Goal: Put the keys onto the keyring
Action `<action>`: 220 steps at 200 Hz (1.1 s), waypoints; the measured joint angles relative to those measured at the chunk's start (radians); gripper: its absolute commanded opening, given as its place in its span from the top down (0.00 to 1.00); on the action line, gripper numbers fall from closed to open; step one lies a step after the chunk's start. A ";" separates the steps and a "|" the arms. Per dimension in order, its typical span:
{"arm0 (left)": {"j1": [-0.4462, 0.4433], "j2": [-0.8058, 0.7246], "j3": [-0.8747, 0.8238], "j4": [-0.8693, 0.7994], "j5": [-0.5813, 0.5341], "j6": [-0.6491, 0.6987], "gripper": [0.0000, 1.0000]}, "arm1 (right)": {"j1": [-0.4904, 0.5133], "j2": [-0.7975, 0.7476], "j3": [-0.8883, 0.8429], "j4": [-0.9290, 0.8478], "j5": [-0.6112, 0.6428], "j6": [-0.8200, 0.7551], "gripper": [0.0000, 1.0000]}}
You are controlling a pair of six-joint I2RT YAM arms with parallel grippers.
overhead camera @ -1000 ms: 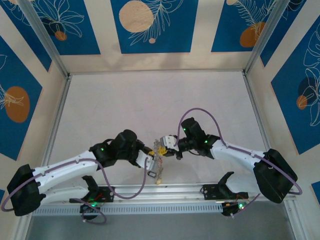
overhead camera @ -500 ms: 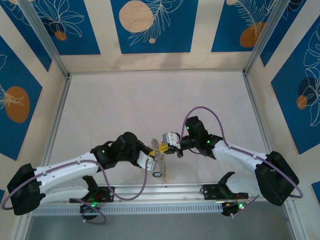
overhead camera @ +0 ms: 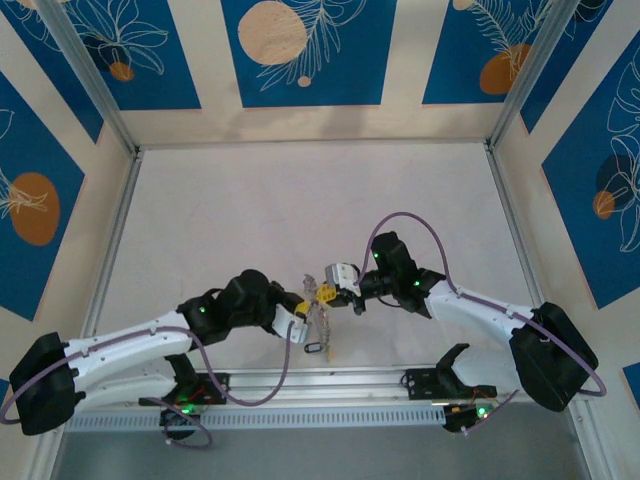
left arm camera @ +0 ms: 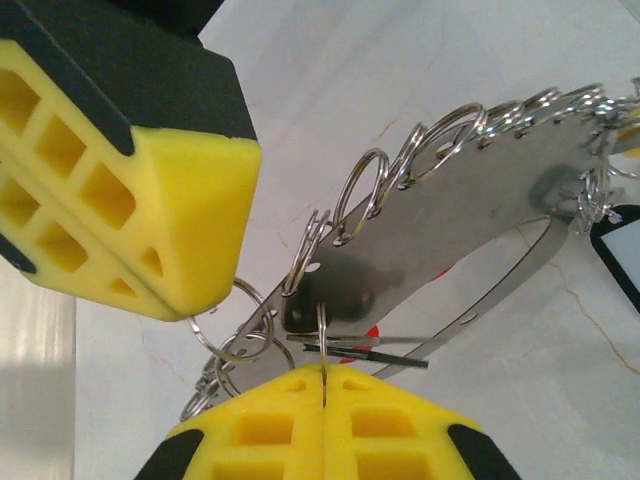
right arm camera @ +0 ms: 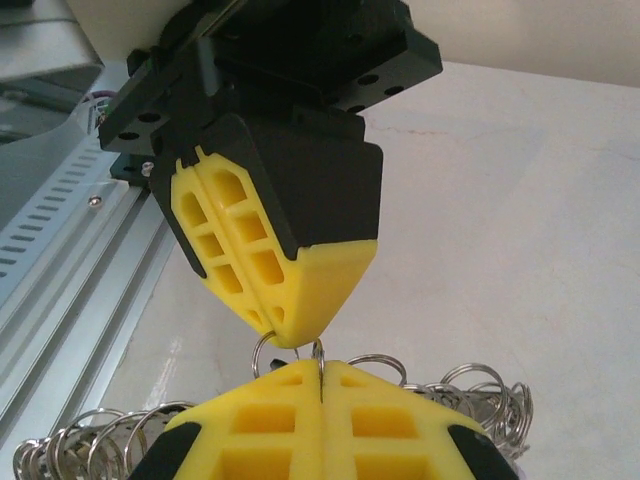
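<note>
Keyring [left arm camera: 450, 215] clamped by both grippers, keys [overhead camera: 320, 328] blurred overhead.
Left gripper [left arm camera: 323, 380] and right gripper [right arm camera: 320, 375] each pinch one small loop [left arm camera: 322, 335]; silvery flat band, loop-fringed.

Wall panels [overhead camera: 300, 50]: I find no words, just leaf drawings and orange discs.
Keyring [left arm camera: 450, 210]: bare metal, no stamp I can read.
Tag [left arm camera: 622, 240]: white face, black edge, nothing legible to me.
Left pads [left arm camera: 380, 400]: plain yellow, unmarked.
</note>
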 measured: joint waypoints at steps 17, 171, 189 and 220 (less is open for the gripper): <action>0.000 0.000 -0.014 0.022 -0.014 -0.020 1.00 | 0.000 0.000 -0.004 0.011 0.000 0.004 1.00; 0.124 -0.154 -0.033 -0.270 -0.259 -0.598 1.00 | 0.000 0.008 -0.039 0.051 0.004 0.000 1.00; 0.166 -0.141 0.000 -0.328 -0.257 -0.661 1.00 | -0.002 0.010 -0.039 0.055 0.004 0.000 1.00; 0.225 -0.128 0.026 -0.348 -0.193 -0.750 1.00 | -0.006 0.011 -0.039 0.057 0.003 0.000 1.00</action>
